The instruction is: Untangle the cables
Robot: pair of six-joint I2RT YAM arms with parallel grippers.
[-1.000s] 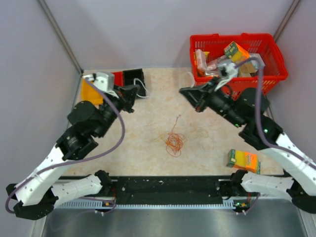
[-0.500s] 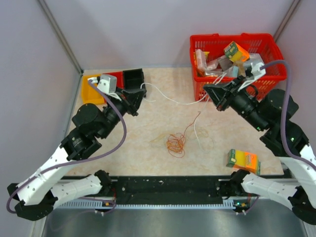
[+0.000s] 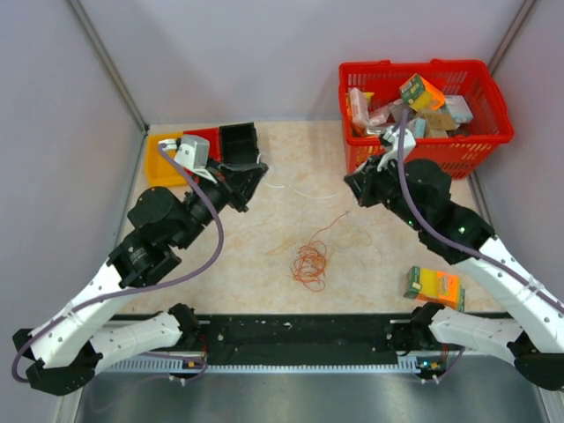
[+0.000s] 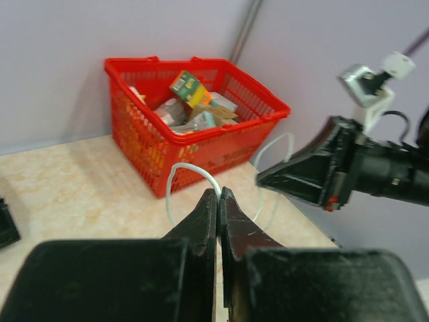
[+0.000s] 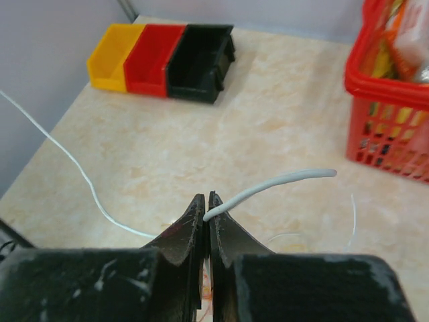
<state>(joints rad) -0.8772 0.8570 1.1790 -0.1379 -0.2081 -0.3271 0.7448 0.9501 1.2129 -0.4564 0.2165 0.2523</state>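
A thin white cable [image 3: 298, 190] hangs slack between my two grippers above the table. My left gripper [image 3: 258, 174] is shut on it, and a white loop [image 4: 186, 168] curves out from the tips [image 4: 219, 192]. My right gripper [image 3: 351, 187] is shut on the other part of the cable, whose short free end [image 5: 285, 180] sticks out to the right while a long strand [image 5: 67, 158] trails off left. The orange cable [image 3: 308, 263] lies in a small snarled coil on the table between the arms, held by neither gripper, with one strand [image 3: 333, 220] running up and to the right.
A red basket [image 3: 480, 141] full of packets stands at the back right, close behind the right gripper. Yellow [image 3: 159, 160], red [image 3: 210, 139] and black [image 3: 238, 141] bins stand at the back left. An orange box [image 3: 434, 286] lies at the front right.
Half a second ago the white cable was stretched between the grippers, clear of the orange coil. The right gripper has since moved back left and down, and the white cable now sags.
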